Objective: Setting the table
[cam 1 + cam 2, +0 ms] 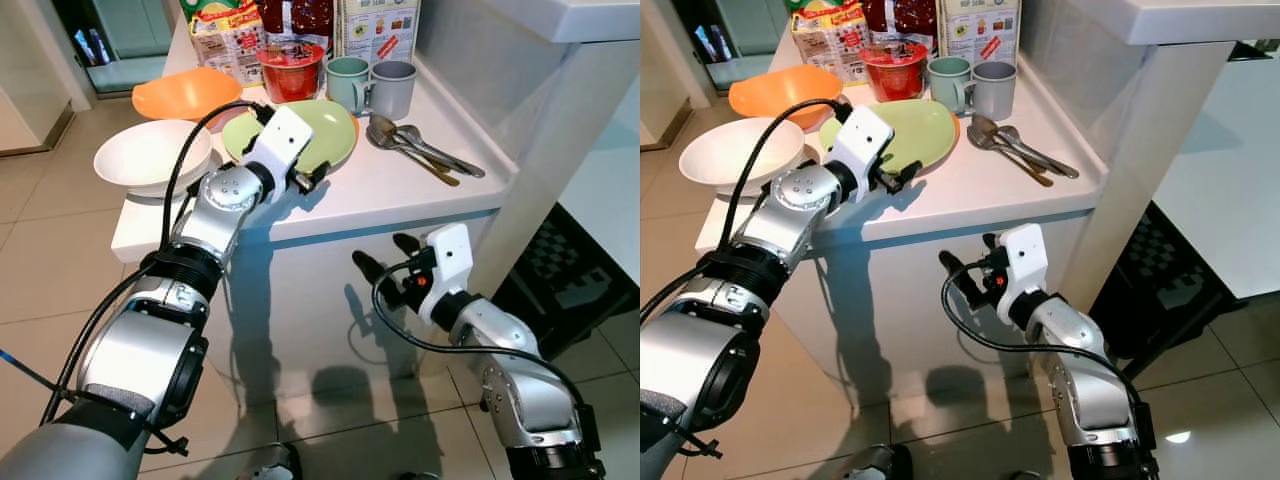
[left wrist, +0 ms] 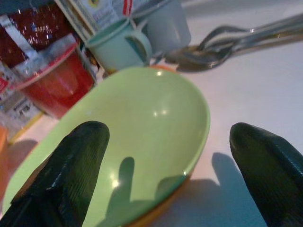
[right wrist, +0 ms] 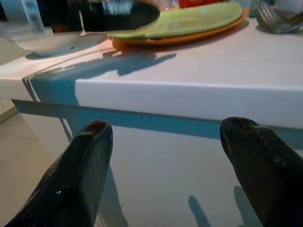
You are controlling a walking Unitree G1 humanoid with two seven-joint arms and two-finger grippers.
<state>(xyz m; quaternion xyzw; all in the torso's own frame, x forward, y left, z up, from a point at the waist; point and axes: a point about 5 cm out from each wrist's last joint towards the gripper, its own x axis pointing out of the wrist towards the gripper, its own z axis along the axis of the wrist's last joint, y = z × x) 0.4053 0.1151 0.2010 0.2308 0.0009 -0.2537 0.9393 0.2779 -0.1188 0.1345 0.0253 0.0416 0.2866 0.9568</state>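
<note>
The green plate point(image 1: 325, 135), on the counter point(image 1: 400, 185) in front of the mugs point(image 1: 380, 85), looks about to be picked: the left gripper point(image 1: 305, 180) hovers spread at its near rim and must close in, while the right gripper point(image 1: 385, 262) waits spread, below the counter's edge.

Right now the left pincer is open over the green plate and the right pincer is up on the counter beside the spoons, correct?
Not quite. The left pincer is open at the green plate, but the right pincer hangs open below the counter edge, facing its side, away from the spoons. The left eye view shows this.
</note>
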